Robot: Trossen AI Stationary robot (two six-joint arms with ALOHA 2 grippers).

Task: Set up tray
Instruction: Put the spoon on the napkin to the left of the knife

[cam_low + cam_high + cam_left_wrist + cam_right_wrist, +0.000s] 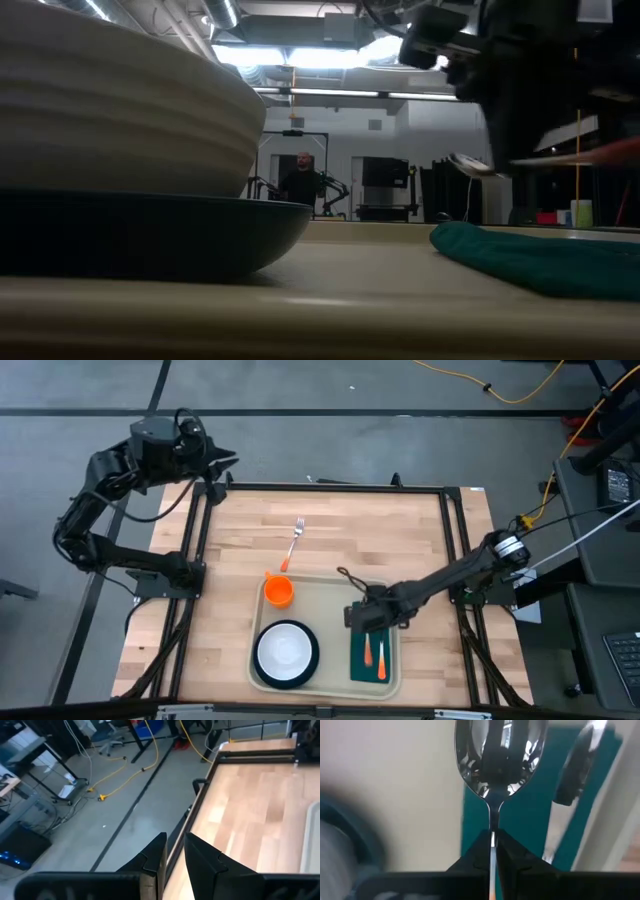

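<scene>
Hovering over the tray (330, 592) that lies at the tabletop's (240, 530) near edge, the right gripper (362, 618) has its fingers clamped on a spoon (500, 755), above the green napkin (372, 660), while the left gripper (222, 460), fingers slightly apart, waits off the tray's far-left side.

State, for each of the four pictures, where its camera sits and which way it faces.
High: overhead, looking down; both arms, cream rectangular plastic tray.
Low: tray level, facing the room; right gripper above.
Left wrist: off the wooden table's corner; own fingers.
Right wrist: above the green cloth napkin; steel spoon gripped, shared with low view.
</scene>
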